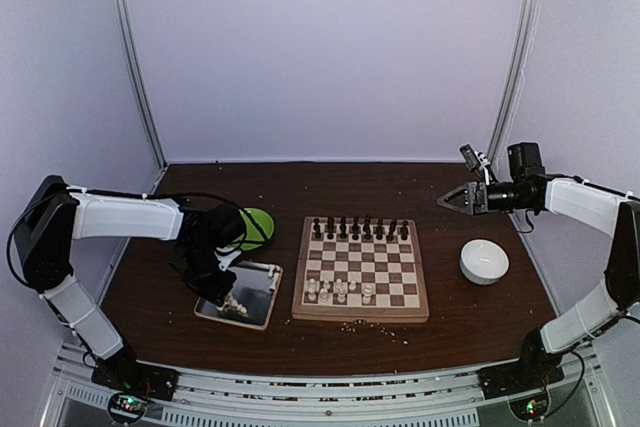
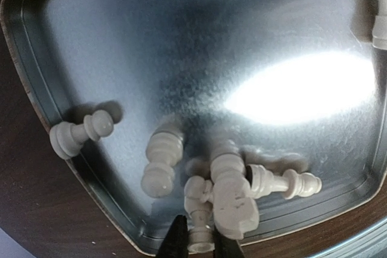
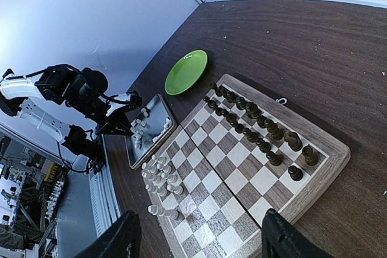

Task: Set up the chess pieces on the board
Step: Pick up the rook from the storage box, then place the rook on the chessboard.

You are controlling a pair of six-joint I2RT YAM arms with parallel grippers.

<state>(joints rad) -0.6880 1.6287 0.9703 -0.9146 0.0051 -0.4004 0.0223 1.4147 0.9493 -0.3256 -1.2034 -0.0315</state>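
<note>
**Room.** Pale lavender walls close the cell on three sides. A metal post (image 1: 135,57) stands at each back corner.

**Surface.** The surface (image 1: 470,322) is dark brown wood grain. Pale crumbs (image 1: 352,325) lie scattered just in front of the board, with more along the back edge.

**Board.** The board (image 1: 361,317) lies flat at the centre of the surface. The dark pieces (image 1: 360,228) stand in two full rows along its far edge. A loose, incomplete group of cream-white pieces (image 1: 338,290) stands on the near-left squares.

**Other items.**
- A silver tray (image 1: 262,277) sits just left of the board, with a narrow gap between them.
- A green plate (image 1: 262,222) lies behind the tray.
- A white bowl (image 1: 484,260) stands to the right of the board, apart from it.

**Tray contents.** Several cream-white pieces lie on their sides in the tray. One pawn (image 2: 78,134) rests against the rim, and most of the others are heaped near one corner.

**Left hand.** The left hand (image 2: 199,243) is low over that corner. Its two dark fingers are pressed against either side of one cream-white piece (image 2: 198,200) at the edge of the heap. That piece is lying on its side.

**Right hand.** The right hand (image 1: 452,200) hangs raised over the far right of the surface. Its fingers are wide apart and hold nothing.
</note>
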